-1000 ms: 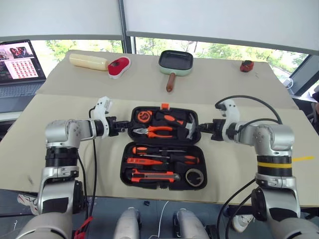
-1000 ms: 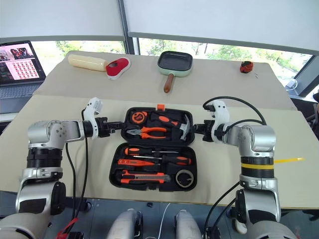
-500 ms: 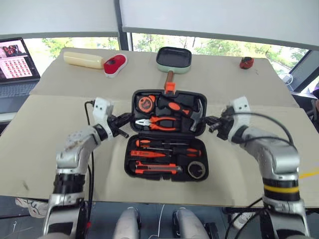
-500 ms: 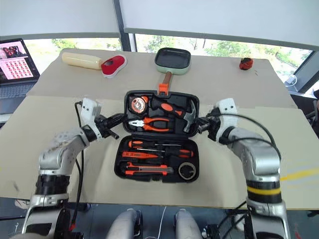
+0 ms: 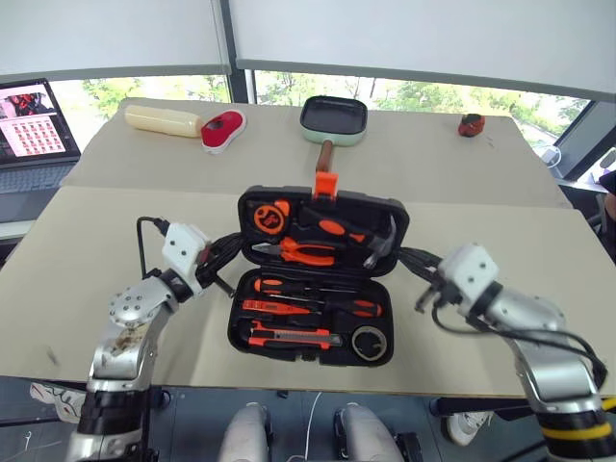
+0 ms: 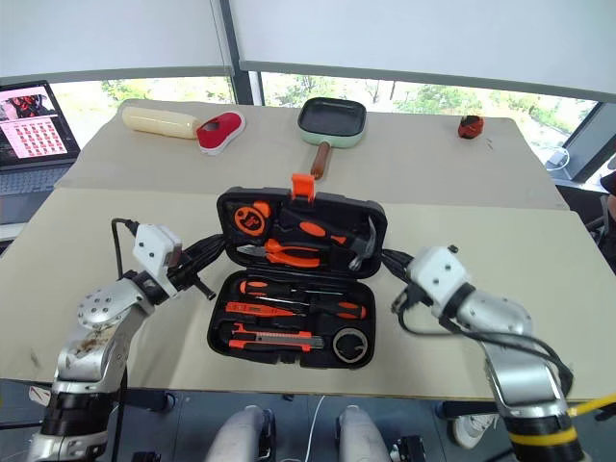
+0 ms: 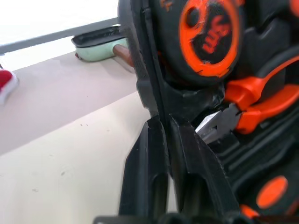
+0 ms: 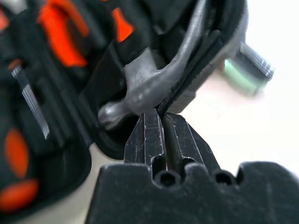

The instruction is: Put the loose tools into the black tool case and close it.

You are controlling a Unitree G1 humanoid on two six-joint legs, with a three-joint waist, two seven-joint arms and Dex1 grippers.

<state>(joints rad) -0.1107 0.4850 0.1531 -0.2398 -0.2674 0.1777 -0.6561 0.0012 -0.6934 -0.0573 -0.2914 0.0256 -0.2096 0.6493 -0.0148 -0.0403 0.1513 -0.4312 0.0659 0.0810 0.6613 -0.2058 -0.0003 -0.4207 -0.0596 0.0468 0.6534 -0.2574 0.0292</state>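
Note:
The black tool case point(image 5: 239, 329) lies open in the middle of the table. Its lid point(image 5: 404, 231), with the orange latch point(image 5: 325, 185), stands tilted up off the table. In the base lie two screwdrivers point(image 5: 322, 287), a utility knife point(image 5: 289, 338) and a dark tape roll point(image 5: 368, 344). Pliers point(image 5: 313, 252) and a hammer point(image 5: 381, 244) sit in the lid. My left gripper point(image 5: 231, 252) is at the lid's left rim point(image 7: 140, 70). My right gripper point(image 5: 410, 258) is shut, its tips point(image 8: 162, 114) against the lid's right rim.
A green frying pan point(image 5: 334, 117) stands behind the case. A red object point(image 5: 223, 129) and a yellow cylinder point(image 5: 164, 119) lie at the back left. A laptop point(image 5: 34, 125) is at the far left. A small red item point(image 5: 471, 124) sits back right.
The lid lay flat on the table and now stands tilted up. Both arms have drawn back toward me and rolled at the wrist, staying at the lid's sides. The camera has shifted.

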